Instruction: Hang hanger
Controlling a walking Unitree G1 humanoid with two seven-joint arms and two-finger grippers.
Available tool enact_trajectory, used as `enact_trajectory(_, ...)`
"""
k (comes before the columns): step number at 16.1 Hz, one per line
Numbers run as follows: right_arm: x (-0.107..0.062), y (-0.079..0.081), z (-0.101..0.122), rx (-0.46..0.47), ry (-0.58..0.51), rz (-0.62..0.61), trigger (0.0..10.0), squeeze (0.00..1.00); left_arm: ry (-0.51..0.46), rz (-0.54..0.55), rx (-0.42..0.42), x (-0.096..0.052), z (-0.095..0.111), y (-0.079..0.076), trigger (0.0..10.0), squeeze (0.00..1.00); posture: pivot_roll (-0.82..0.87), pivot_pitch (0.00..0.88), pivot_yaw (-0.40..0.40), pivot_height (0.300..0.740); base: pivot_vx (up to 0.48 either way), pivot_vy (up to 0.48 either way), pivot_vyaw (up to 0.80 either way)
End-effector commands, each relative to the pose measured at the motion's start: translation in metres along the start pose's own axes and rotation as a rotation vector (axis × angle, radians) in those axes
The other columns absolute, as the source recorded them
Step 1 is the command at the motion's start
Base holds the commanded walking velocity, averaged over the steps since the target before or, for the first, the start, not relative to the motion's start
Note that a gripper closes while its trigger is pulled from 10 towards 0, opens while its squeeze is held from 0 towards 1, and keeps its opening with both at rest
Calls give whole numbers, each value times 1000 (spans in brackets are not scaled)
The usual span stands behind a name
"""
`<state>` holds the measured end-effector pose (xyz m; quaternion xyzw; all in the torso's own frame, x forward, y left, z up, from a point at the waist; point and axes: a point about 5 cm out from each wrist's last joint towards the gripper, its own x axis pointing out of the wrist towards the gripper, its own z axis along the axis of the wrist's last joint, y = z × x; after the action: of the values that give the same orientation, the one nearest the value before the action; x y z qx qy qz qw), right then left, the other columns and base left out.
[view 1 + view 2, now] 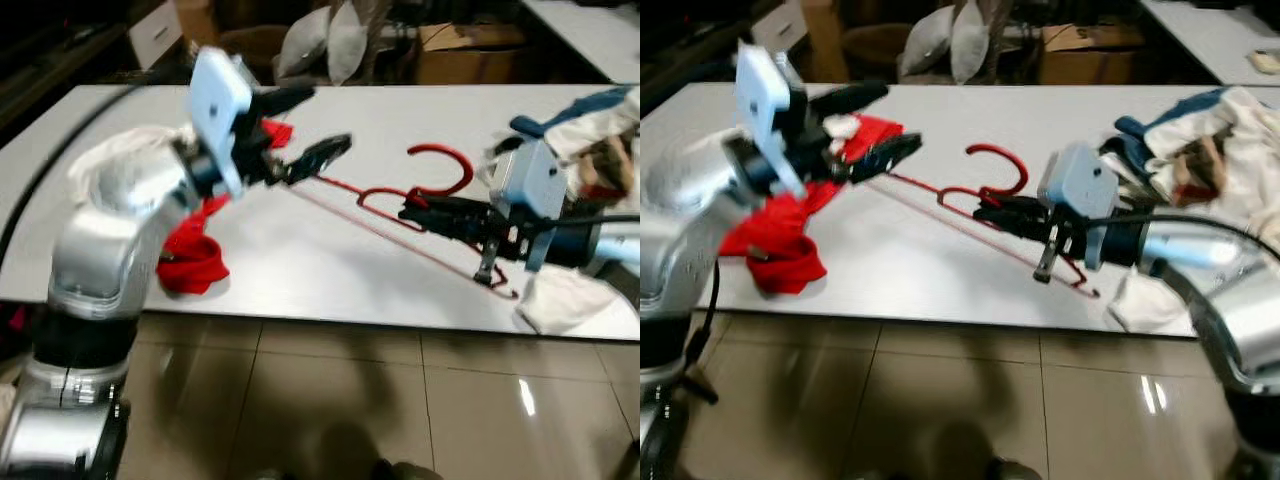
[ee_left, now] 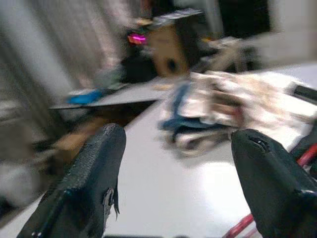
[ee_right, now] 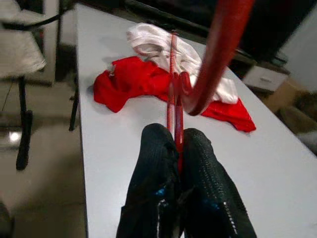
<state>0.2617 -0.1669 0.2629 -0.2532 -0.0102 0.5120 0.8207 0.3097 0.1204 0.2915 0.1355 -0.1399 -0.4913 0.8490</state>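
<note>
**A:** Closest to us, the right hand (image 1: 990, 213) — how does it stand?

**B:** Its fingers are pinched together on the red hanger (image 1: 400, 205), right at the neck below the hook; the right wrist view shows the wire squeezed between the two black pads. That's the grasp made, I'd say.

**A:** And the hanger itself?

**B:** It lies low over the white desk (image 1: 300, 270), hook curling up and away from the robot, and I can't tell if it's lifted clear or resting. No rail or rod to hang it on is in sight, so the carrying and the hanging itself look undone.

**A:** The left hand (image 1: 300, 130)?

**B:** Raised above the desk, fingers spread wide with nothing between them, near the hanger's far end.

**A:** Beyond that?

**B:** A red cloth (image 1: 195, 250) crumpled by the left arm, a heap of mixed clothes (image 1: 1200, 150) at the right end, boxes and cushions (image 1: 325, 40) at the back.
</note>
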Motion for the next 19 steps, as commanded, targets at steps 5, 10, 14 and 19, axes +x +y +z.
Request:
enact_trajectory(5, 3, -14, 19, -189, 32, 99, 10000, 0, 137, -270, 50, 9, -7, 2, 6392, 0, -137, 0, 123, 740, 0, 0, 0)
enact_trajectory(10, 4, -23, 20, -253, 60, 122, 10000, 0, 16, -366, -79, 2, 6, 0, 4902, 0, -135, 0, 117, 740, 0, 0, 0)
enact_trajectory(14, 7, -28, 23, -285, 62, 128, 10000, 0, 48, -378, -89, 0, -1, -4, 7176, 0, -136, 0, 110, 740, 0, 0, 0)
enact_trajectory(19, 10, -33, 29, -308, 37, 111, 10000, 0, 160, -406, 25, 2, -16, -16, 0, 0, -135, 0, 111, 740, 0, 0, 0)
